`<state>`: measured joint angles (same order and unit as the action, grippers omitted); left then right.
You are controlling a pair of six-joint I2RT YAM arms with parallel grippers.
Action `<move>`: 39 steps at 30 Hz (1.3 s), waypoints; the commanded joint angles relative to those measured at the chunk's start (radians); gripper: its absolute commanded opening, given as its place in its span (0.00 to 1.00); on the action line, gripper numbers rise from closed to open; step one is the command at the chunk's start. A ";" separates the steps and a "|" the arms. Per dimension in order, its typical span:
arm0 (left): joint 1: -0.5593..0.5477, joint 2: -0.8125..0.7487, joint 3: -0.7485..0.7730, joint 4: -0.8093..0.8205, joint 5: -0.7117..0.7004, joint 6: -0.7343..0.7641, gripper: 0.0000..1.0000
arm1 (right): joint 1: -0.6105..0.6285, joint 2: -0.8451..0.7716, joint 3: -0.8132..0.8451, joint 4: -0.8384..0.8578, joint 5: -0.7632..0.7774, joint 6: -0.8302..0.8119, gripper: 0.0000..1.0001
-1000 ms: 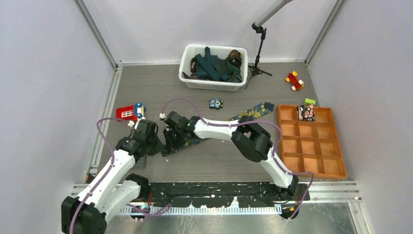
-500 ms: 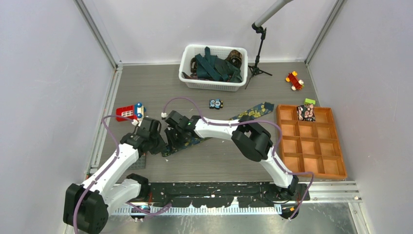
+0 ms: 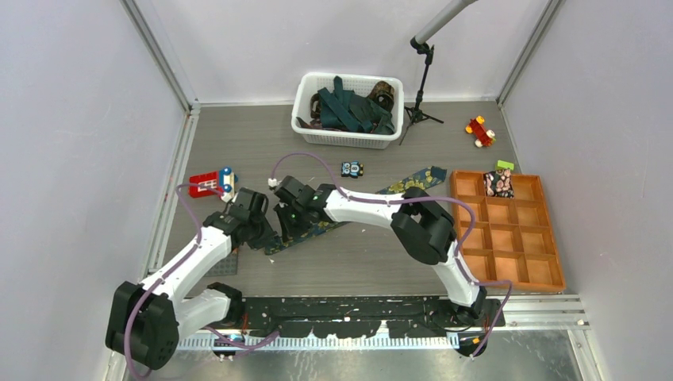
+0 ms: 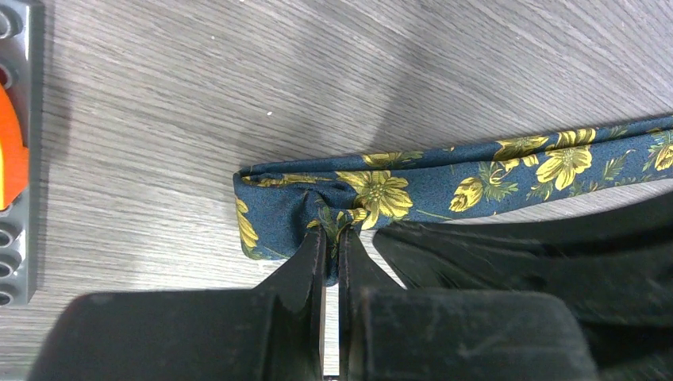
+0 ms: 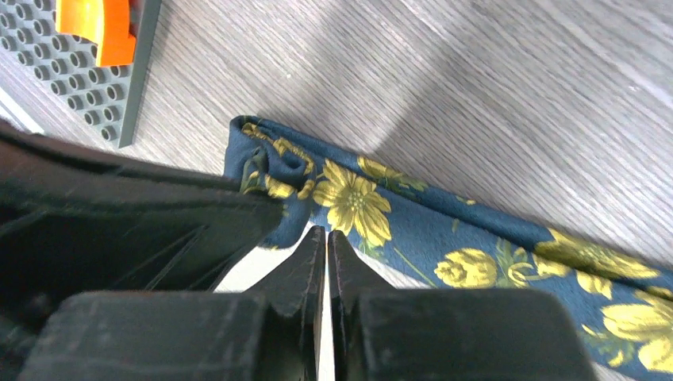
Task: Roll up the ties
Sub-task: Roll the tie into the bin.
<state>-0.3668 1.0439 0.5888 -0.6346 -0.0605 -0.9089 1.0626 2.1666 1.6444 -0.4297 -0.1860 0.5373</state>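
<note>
A navy tie with yellow flowers lies slanted across the table from the middle toward the orange tray. Its near end is folded over. My left gripper is shut on that folded end, and fabric bunches between its tips. In the top view the left gripper sits close beside my right gripper. The right gripper is shut, with its tips at the near edge of the tie just past the fold. No fabric shows between them. More ties are piled in the basket.
The white basket stands at the back, with a tripod stand beside it. The orange compartment tray at the right holds a rolled patterned tie. A toy car, red toys and a grey studded plate lie around.
The right gripper has shifted a little to the right along the tie's near end. The left forearm has swung in toward the middle.
</note>
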 commanded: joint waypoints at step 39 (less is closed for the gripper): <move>-0.054 0.045 0.079 0.067 0.005 -0.035 0.43 | -0.022 -0.154 -0.083 0.030 0.043 -0.013 0.21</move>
<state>-0.4133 1.1191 0.6266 -0.5735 -0.0486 -0.9356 1.0470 2.0895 1.5536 -0.4290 -0.1532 0.5255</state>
